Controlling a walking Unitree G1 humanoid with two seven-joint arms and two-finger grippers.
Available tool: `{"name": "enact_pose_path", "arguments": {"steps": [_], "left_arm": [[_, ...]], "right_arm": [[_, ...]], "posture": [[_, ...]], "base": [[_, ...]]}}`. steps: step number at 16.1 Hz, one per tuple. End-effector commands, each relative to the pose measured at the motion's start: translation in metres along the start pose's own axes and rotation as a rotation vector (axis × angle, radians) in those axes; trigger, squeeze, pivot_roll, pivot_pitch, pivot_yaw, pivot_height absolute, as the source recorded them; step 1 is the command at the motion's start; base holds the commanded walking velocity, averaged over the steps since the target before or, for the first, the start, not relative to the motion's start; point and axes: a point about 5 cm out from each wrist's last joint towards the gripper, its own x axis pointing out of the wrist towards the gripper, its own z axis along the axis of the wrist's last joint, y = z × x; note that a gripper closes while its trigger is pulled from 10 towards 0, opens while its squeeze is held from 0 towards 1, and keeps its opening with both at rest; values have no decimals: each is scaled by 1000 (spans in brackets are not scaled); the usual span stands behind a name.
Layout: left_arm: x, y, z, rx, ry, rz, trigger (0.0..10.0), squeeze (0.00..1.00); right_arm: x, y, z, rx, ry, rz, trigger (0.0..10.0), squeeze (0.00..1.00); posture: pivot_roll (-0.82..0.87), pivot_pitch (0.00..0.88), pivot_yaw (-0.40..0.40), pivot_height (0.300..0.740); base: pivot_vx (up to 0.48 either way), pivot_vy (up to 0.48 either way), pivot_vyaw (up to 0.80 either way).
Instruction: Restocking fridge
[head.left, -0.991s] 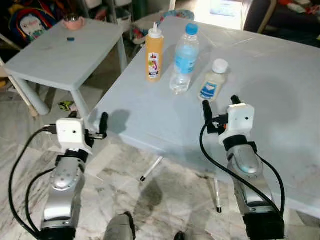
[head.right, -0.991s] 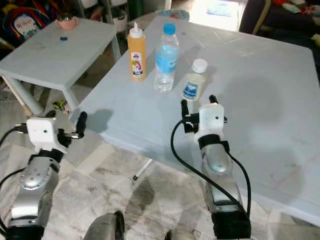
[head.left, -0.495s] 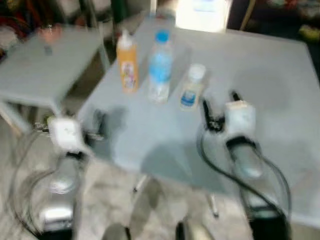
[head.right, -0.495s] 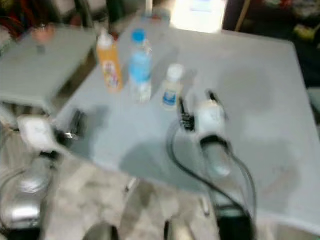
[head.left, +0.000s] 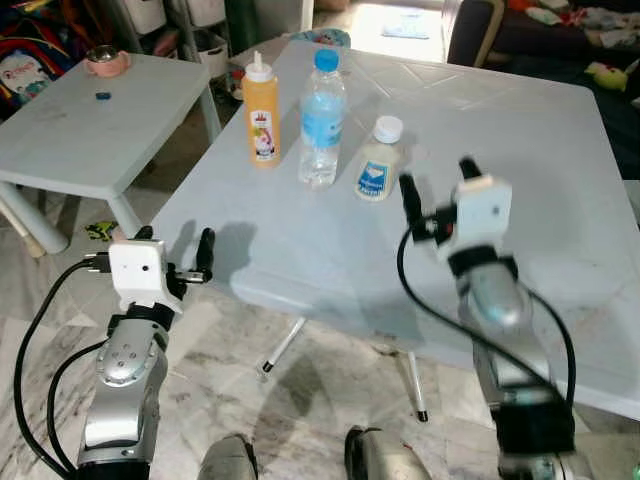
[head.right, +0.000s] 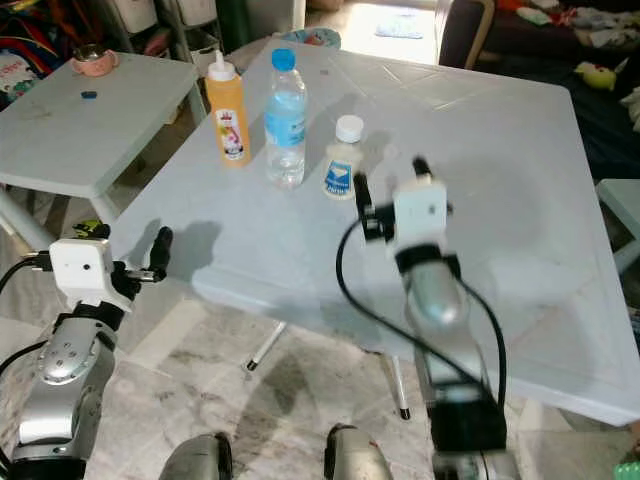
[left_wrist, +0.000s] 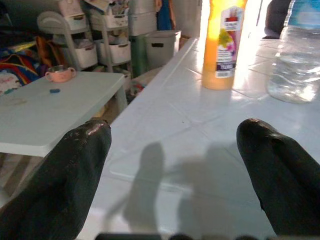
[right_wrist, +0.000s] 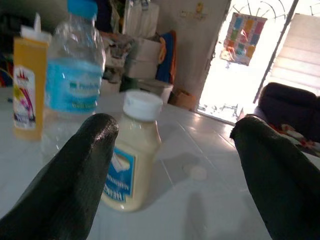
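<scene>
The left end effector (head.left: 190, 258) waits open at the edge of the pale grey desk (head.left: 300, 250). On the desk stand an orange squeeze bottle (head.left: 261, 111), a clear water bottle (head.left: 321, 120) and a small white-capped mayonnaise bottle (head.left: 375, 160). The open right end effector (head.left: 435, 196) is near the mayonnaise bottle; I think it should straddle the body, then close.

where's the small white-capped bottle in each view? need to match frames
Left eye view: white-capped bottle, right end of the bottle row, just ahead of the right pincer.
Right eye view, same spot.
Left wrist view: not in it.
Right wrist view, between the fingers.
Shared landmark: water bottle, directly left of it.
</scene>
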Motion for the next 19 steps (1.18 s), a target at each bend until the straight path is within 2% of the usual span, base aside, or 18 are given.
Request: {"name": "enact_pose_path", "arguments": {"steps": [1,3,4,5,8,10,11,14,17,19], "left_arm": [[0,0,1,6,7,-4,10000,0],[-1,0,1,10,7,-6,10000,0],[-1,0,2,15,7,-9,10000,0],[-1,0,2,17,7,-9,10000,0],[-3,3,2,26,15,-1,10000,0],[-5,7,0,52,40,42,10000,0],[-7,11,-2,55,54,66,10000,0],[-18,20,2,53,43,62,10000,0],[-24,16,4,37,29,63,10000,0],[-22,10,4,18,23,43,10000,0]], "right_arm": [[3,-8,-5,7,23,-4,10000,0],[14,-13,-2,4,9,6,10000,0],[25,-18,0,0,-1,12,10000,0],[27,-19,1,-3,-6,12,10000,0],[30,-21,3,-5,-21,7,10000,0],[26,-22,4,-13,-37,-16,10000,0],[19,-23,6,-26,-48,-48,10000,0],[-13,-17,13,37,-36,-110,10000,0],[-49,-12,6,61,32,-152,10000,0],[-61,-16,3,55,75,-177,10000,0]], "posture": [[-21,148,-8,740],[-12,154,-6,740],[-2,158,-6,740],[-2,158,-6,740],[6,167,-2,740],[3,168,0,740],[-4,163,-1,740],[-16,129,-1,740],[-32,93,2,740],[-41,85,4,740]], "base": [[0,0,0],[0,0,0],[0,0,0],[0,0,0],[0,0,0],[0,0,0],[0,0,0],[0,0,0],[0,0,0],[285,0,0]]}}
